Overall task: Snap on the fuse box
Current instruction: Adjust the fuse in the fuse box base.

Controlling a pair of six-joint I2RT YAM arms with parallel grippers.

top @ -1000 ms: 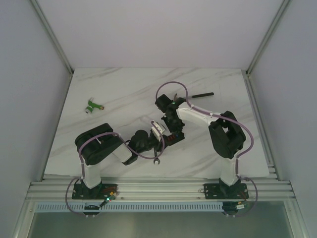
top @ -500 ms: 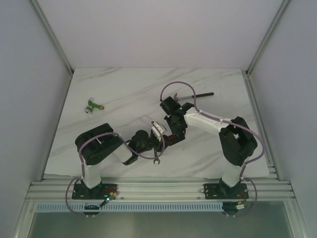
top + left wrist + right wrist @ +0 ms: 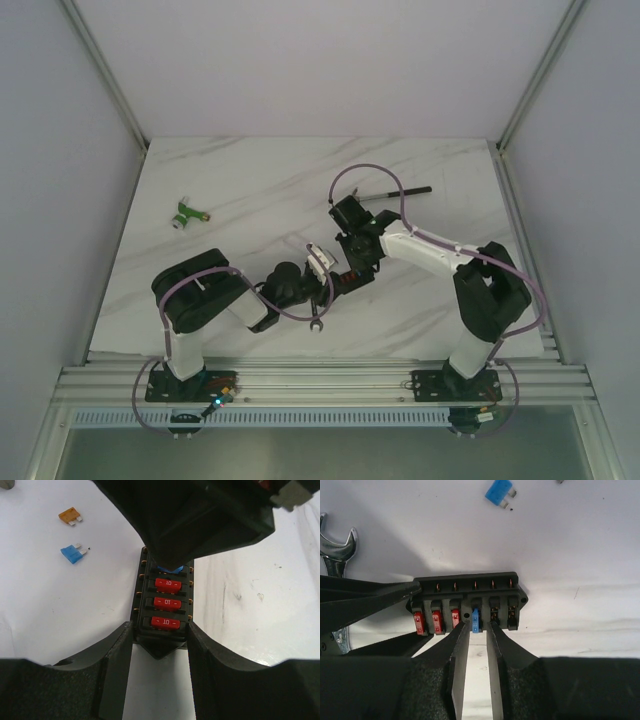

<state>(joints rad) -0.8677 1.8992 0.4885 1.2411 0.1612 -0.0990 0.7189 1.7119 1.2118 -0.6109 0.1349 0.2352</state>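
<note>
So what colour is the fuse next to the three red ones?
Blue: that fuse shows best in the right wrist view.

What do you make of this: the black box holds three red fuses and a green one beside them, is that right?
Not quite. The fuse box does hold three red fuses, but the one beside them is a blue fuse, not a green one. The right wrist view shows it plainly.

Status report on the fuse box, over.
Left gripper clamps fuse box end. Right gripper straddles its blue fuse, grip unclear. Wrench alongside, not blocking.
</note>
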